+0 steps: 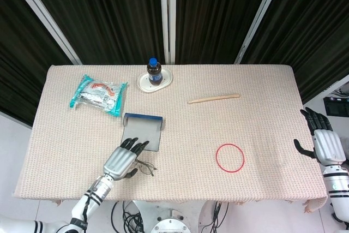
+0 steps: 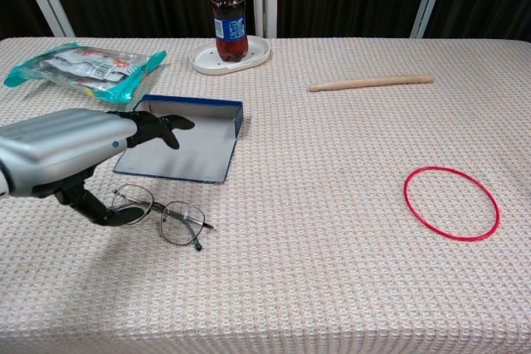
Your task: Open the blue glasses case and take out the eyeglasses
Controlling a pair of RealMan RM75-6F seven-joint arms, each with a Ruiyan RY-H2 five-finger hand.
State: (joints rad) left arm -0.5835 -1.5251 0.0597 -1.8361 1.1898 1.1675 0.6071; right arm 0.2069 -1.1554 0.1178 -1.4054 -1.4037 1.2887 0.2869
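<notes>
Eyeglasses [image 2: 159, 214] out of the case, flat on the bench [image 2: 332, 271] near the front edge, just in front of the open blue glasses case [image 2: 187, 138]. Left robot hand [image 2: 70, 155] over the left end of the frames, fingers spread forward, thumb tip at or touching the left lens rim; contact hard to confirm, nothing gripped. Case lying open, lid flat, blue wall on the far side. Right of that, well apart: red ring [image 2: 451, 202] flat on the bench. Right robot hand [image 1: 325, 141] off the bench's right edge, head view only, fingers apart, holding nothing. Further back: wooden stick [image 2: 370, 83] lying across, right of centre. Snack packet [image 2: 83, 62] far left. Cola bottle [image 2: 228, 16] upright in a white dish [image 2: 257, 53] at the far edge, centre.
</notes>
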